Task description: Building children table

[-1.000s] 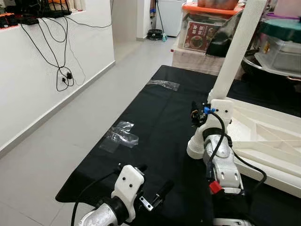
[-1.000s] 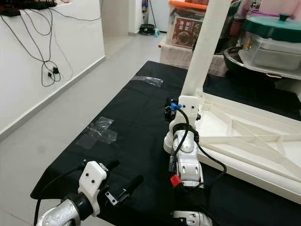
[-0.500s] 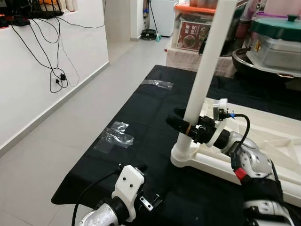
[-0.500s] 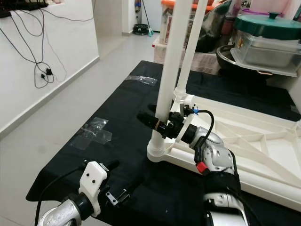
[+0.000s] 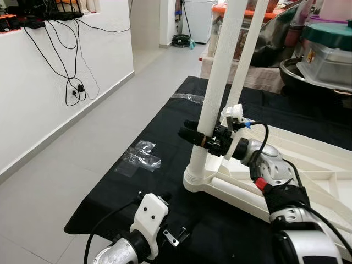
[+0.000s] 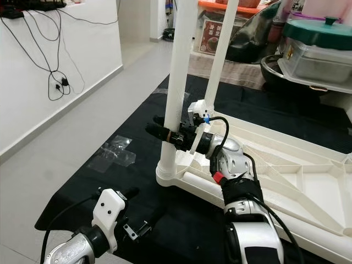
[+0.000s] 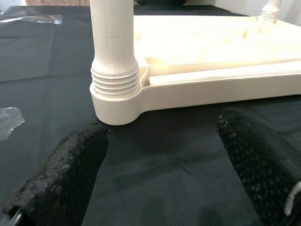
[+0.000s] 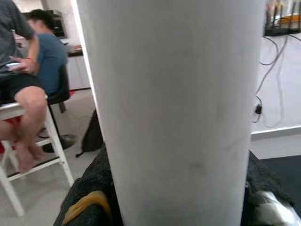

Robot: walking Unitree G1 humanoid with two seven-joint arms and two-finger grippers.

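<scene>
Since a second ago, the right gripper (image 5: pixel 202 139) has swung from beside the socket to across the near table leg (image 5: pixel 214 82), its black fingers now clamped around the white shaft a little above the ribbed base. That leg stands upright in the corner socket (image 7: pixel 116 101) of the upturned white tabletop (image 6: pixel 286 187), which lies on the black mat (image 5: pixel 165 137); a second leg (image 6: pixel 220 52) rises behind it. Low at the mat's near edge, the left gripper (image 7: pixel 160 165) hangs with fingers apart, looking at the socket. Leg-fitting seems the step in hand, and next probably comes a firm twist or downward push to seat it, keeping the shaft vertical.
</scene>
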